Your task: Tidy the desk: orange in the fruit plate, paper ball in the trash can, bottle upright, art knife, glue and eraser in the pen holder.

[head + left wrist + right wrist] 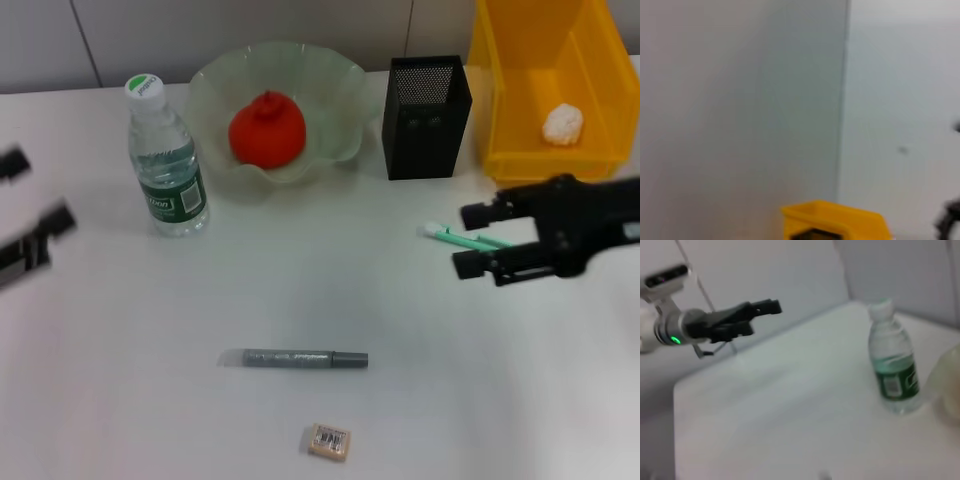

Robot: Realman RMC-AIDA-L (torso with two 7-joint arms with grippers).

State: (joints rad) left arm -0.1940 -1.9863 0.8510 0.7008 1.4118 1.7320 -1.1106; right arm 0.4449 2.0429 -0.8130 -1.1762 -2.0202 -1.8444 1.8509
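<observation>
Head view shows the white counter (150, 380) with the orange (267, 128) lying inside the fruit plate (330, 80) at the back. The bottle (166, 160) stands upright just beside the plate, on the robot's left of it, cap on top. The pen holder (426, 116) stands on the other side of the plate, and next to it the trash can (540, 80) holds the paper ball (562, 124) on its floor. A grey pen-shaped tool (305, 358), possibly the art knife, lies flat near the middle of the counter. The eraser (329, 441) lies near it, closer to the robot, not touching it. A green and white stick (462, 238), maybe the glue, lies in front of the pen holder.

The right claw (476, 240) hangs well above this stick with its two fingers apart, not touching it. The left claw (30, 205) is at the left edge, well apart from the bottle, fingers also apart and holding nothing. In the right wrist view the left claw (765, 310) appears far off above the counter edge.
</observation>
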